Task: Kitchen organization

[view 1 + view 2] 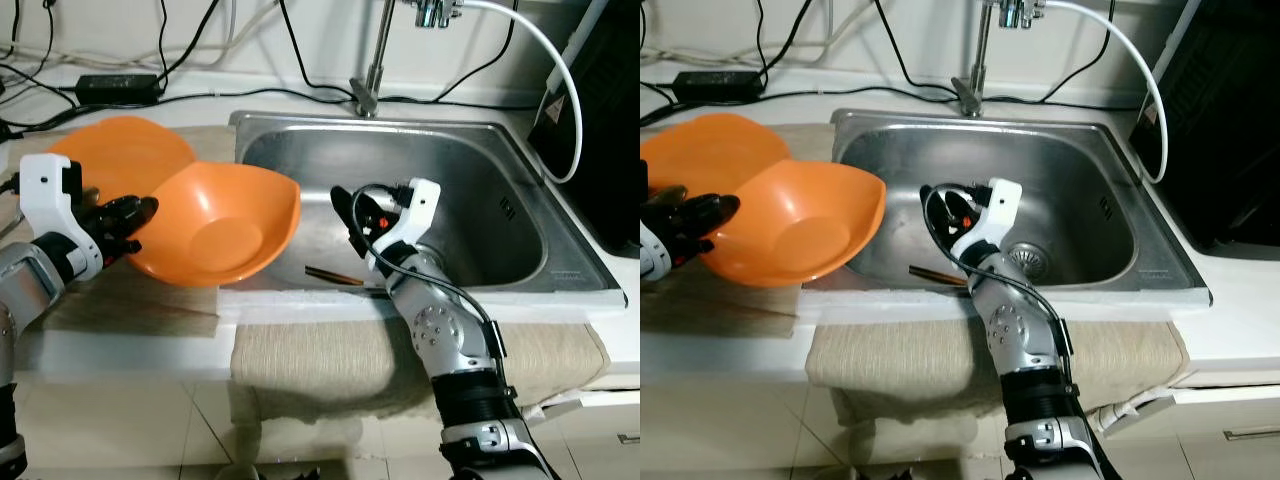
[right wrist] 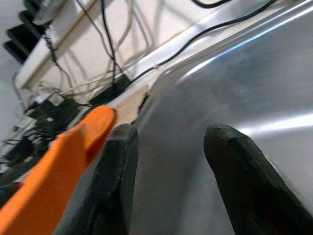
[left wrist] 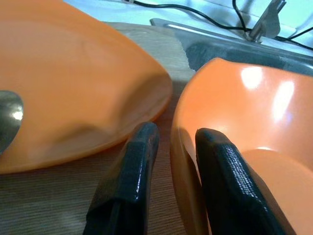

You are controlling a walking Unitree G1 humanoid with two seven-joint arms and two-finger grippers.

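Left gripper [image 3: 171,161] open around near rim of tilted bowl [image 1: 222,232], hanging over sink [image 1: 480,150] edge. Beside it, second bowl [image 1: 120,155] on counter, close behind. Right gripper [image 2: 168,142] empty, fingers apart, above sink, farther away. Chopsticks [image 1: 333,276] along front wall.

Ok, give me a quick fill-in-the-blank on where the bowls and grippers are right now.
1. The left gripper straddles the rim of an orange ____.
2. That bowl juts over the edge of the ____.
3. The right gripper, holding nothing, hangs above the sink with its fingers ____.
4. The second bowl sits to the robot's ____ of the sink.

Missing: bowl; sink; open; left
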